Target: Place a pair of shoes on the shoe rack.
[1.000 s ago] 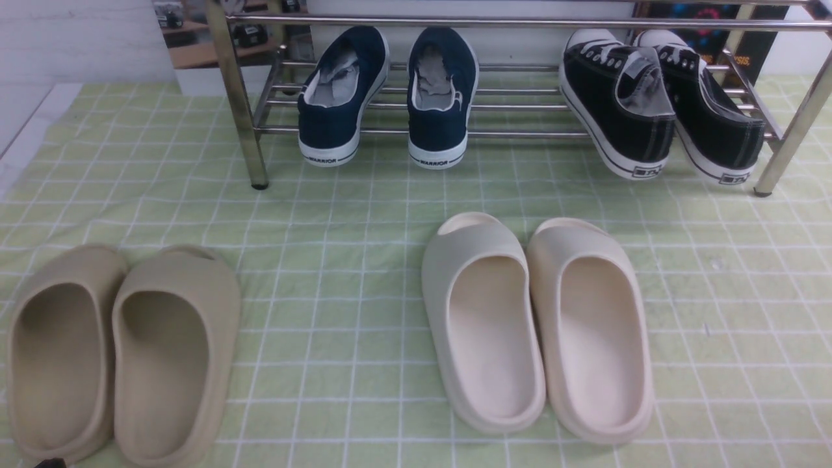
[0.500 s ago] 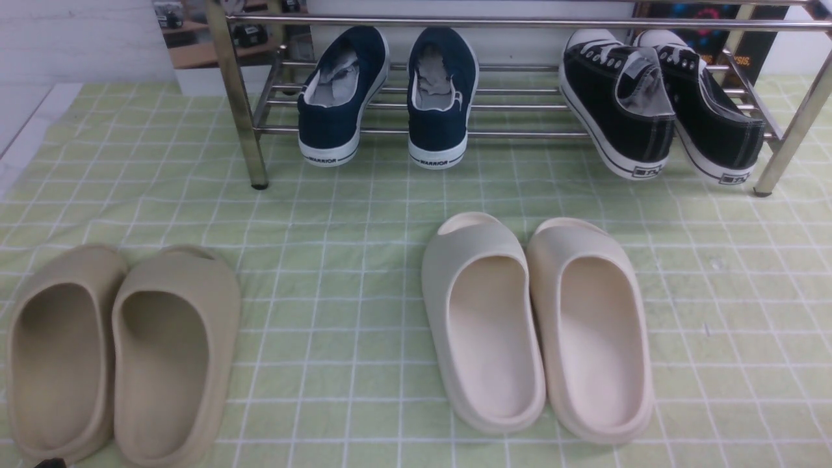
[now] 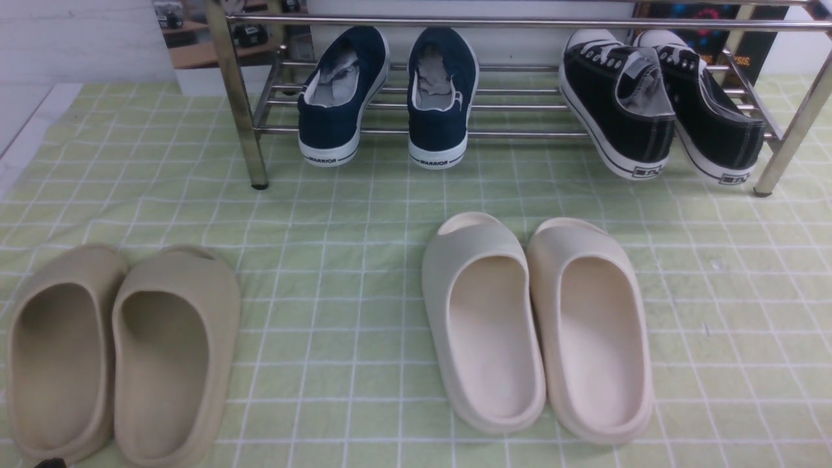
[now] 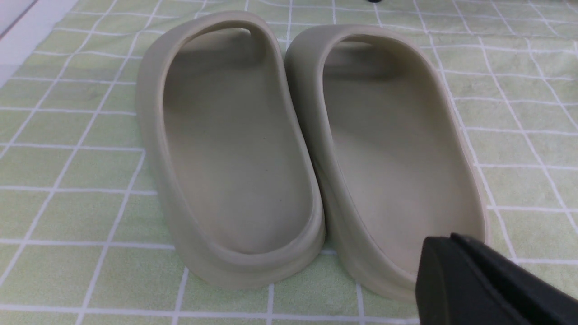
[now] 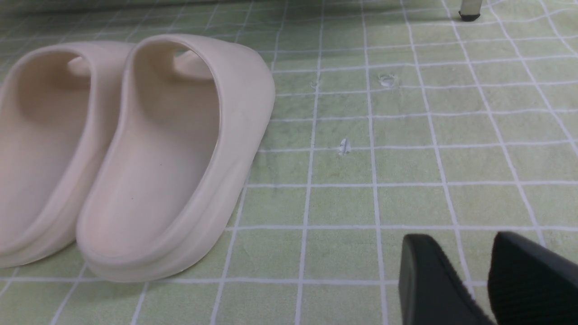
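Standing wide across the back of the green checked cloth (image 3: 364,260), the shoe rack (image 3: 520,133) is cut off at the top and at its right end, so its full shape cannot be seen. The pair of shoes (image 3: 390,97) lies on the lower tubes at the rack's left part; both navy shoes have their heels toward the robot and their toes toward the wall, and their long axes run front to back, with the left one a little slanted. The toes are hidden behind the shoes' own bodies. Beside them, at the right, the black sneakers (image 3: 656,104) lean on the same tubes. On the cloth the cream slides (image 3: 536,325) and the beige slides (image 3: 120,354) rest well apart. The left gripper (image 4: 456,271) has its fingers pressed together and holds nothing, just above the heel of a beige slide. The right gripper (image 5: 483,275) shows a clear gap between its fingers and is empty.
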